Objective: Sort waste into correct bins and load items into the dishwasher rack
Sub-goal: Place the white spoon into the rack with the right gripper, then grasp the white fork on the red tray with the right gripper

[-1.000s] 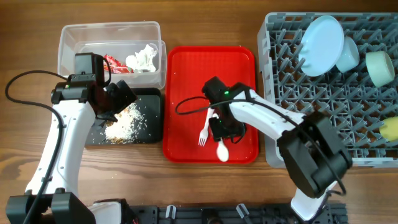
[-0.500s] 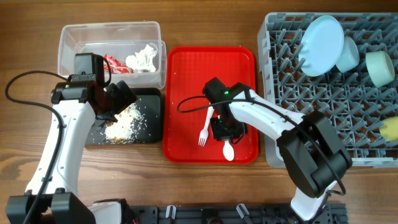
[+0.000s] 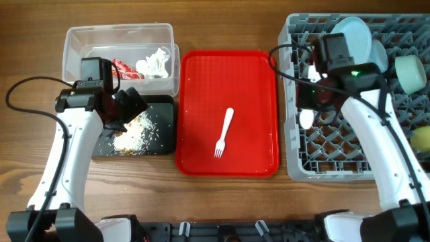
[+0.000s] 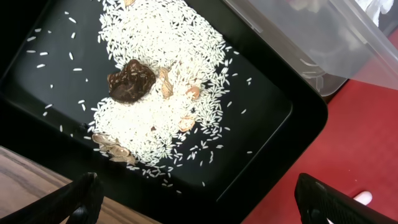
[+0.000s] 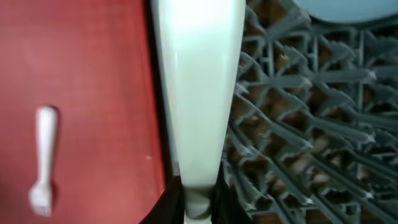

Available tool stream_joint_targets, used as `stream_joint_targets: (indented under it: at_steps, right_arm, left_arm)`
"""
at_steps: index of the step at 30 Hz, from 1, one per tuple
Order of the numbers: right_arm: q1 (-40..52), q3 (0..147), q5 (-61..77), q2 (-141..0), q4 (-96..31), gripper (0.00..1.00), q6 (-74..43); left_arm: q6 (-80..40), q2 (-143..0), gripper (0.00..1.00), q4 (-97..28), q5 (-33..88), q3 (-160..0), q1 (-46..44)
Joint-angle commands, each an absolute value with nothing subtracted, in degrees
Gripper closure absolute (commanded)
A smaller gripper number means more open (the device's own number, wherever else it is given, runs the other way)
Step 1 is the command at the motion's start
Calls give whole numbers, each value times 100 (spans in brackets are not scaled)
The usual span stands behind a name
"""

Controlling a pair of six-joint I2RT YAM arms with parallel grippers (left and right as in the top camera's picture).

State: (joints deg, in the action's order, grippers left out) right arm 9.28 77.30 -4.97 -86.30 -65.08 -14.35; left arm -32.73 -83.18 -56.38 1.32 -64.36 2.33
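My right gripper [image 3: 314,105] is shut on the white spoon [image 3: 306,119] and holds it over the left edge of the grey dishwasher rack [image 3: 295,161]. In the right wrist view the spoon [image 5: 199,93] runs up from the jaws [image 5: 199,202]. The white fork [image 3: 223,132] lies on the red serving tray [image 3: 201,74]. My left gripper [image 4: 208,205] is open and empty above the black tray [image 3: 164,111], which holds rice scraps [image 4: 155,93]. The clear tub [image 3: 77,40] holds the red wrapper [image 3: 121,67] and the white tissue [image 3: 154,62].
The rack holds the pale blue plate [image 3: 349,40], the blue bowl [image 3: 377,60], the mint bowl [image 3: 410,72] and the yellow cup [image 3: 422,139]. The fork [image 5: 43,158] also shows in the right wrist view. Bare wooden table lies in front.
My right gripper has lifted the spoon off the red tray and carried it right to the rack's left edge. The fork stays on the tray. The left arm has not moved.
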Motion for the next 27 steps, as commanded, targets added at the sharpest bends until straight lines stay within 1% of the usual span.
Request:
stream_joint_targets:
  at_steps: [1,4,5,6,8,10,11,13,14,17,20,25,27]
  right_arm:
    - [816,7231,-607,-8838,-6375,95,-1044]
    - [816,6884,-591,-8971,-6141,94,-1046]
    - [819,6886,-574,-8980,-6125,82,-1041]
    - [816,6906,-574,-8978,-6086,62,-913]
    - [816,7043,-576,-8923,-6128,55,-913]
    - [819,7360,-508,-8803,-6195,51,-917]
    - [838,7682,-25,-8705,-6173,47,-915]
    - [1024,7859,1177,-8578,-5771,45,-921]
    - [1225,7848,1431,-8589,-5592,44,-1085]
    - [1914,7738,1363,-8807,-5238,42,-1437]
    - [2779,7638,1177,-9463,-5057,41,-1811]
    - [3454,7638,1041,-10680,-5247,41,-2989]
    - [3660,7638,1039,-11083,-5332,41,-3063]
  left_arm:
    - [-3350,-8230,0,-5638,56,-6451,263]
    - [-3347,-8230,0,-5638,56,-6451,263]
    - [-3347,-8230,0,-5638,56,-6451,263]
    - [-3350,-8230,0,-5640,56,-6451,263]
    - [-3347,-8230,0,-5638,56,-6451,263]
    - [-3347,-8230,0,-5638,56,-6451,263]
    - [-3347,-8230,0,-5638,56,-6451,263]
    - [-3350,-8230,0,-5638,56,-6451,263]
    - [-3350,-8230,0,-5638,56,-6451,263]
    - [-3347,-8230,0,-5638,56,-6451,263]
    - [-3347,-8230,0,-5638,56,-6451,263]
    - [-3345,-8230,0,-5640,56,-6451,263]
    - [-3345,-8230,0,-5634,56,-6451,263]
